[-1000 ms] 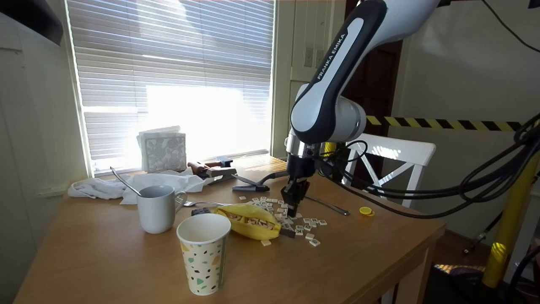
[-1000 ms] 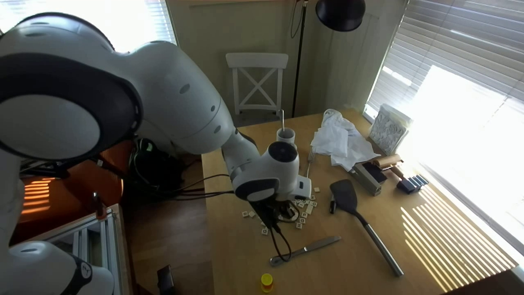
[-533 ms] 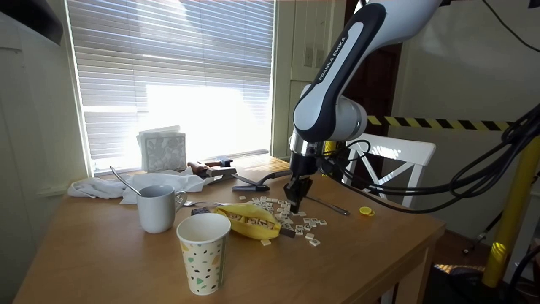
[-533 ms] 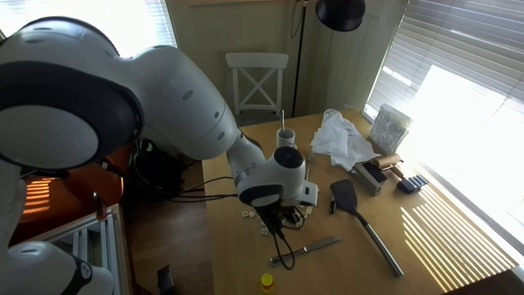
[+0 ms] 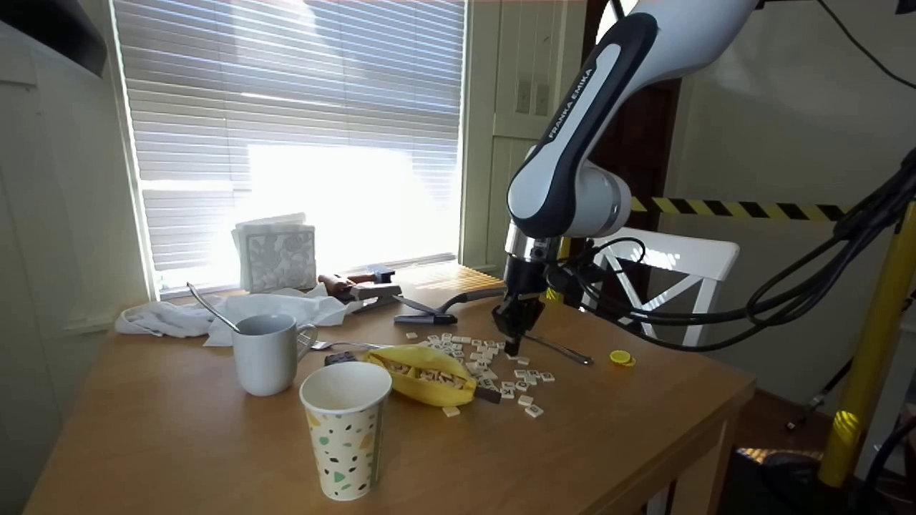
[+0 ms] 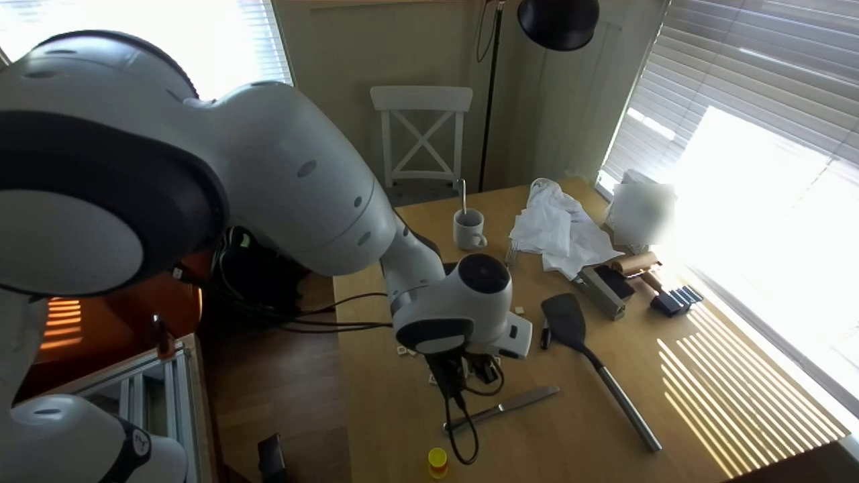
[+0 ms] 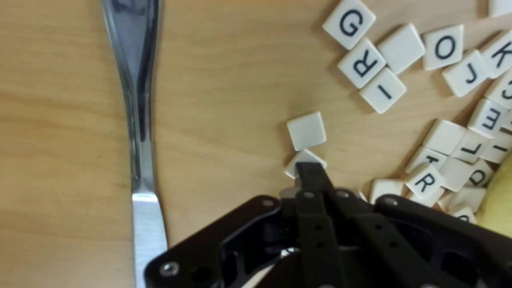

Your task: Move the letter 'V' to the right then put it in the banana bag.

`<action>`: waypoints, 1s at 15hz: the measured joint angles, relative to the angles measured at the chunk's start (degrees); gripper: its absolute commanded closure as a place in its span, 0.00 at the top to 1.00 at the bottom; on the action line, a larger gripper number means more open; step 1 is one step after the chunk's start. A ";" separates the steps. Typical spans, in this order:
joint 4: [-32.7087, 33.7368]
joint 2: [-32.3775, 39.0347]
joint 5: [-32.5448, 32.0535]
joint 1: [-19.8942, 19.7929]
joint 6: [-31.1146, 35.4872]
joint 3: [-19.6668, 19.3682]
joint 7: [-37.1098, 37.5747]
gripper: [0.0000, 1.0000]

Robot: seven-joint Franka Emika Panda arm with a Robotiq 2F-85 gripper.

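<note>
My gripper (image 5: 512, 349) points down just past the loose letter tiles (image 5: 486, 368). In the wrist view the gripper (image 7: 315, 170) is shut, with its fingertips together and nothing seen between them. Its tip lies over a tile (image 7: 301, 159), whose covered part cannot be read. A blank-faced tile (image 7: 307, 132) touches that one. No tile with a 'V' can be made out. The yellow banana bag (image 5: 409, 390) lies open beside the tiles with several tiles inside. Only its edge (image 7: 498, 204) shows at the right of the wrist view. In an exterior view the arm (image 6: 446, 308) hides the bag and fingers.
A table knife (image 7: 140, 168) lies beside the gripper. A spatula (image 6: 570, 322), a grey mug with a spoon (image 5: 265, 357) and a dotted paper cup (image 5: 346, 436) stand or lie around. A small yellow-capped container (image 6: 437, 463) stands near the knife handle. Cables (image 5: 701, 322) hang from the arm.
My shut gripper has moved right across the table in an exterior view, away from the bag and toward the knife. Tiles at its tip appear to have slid the same way.
</note>
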 measured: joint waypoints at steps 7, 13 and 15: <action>-0.09 -0.06 2.15 -1.62 -0.06 -0.22 4.20 0.00; -1.67 -1.12 2.76 -0.78 -0.53 -3.33 12.01 0.00; -2.49 -1.60 3.08 -0.70 -0.72 -4.17 13.94 0.00</action>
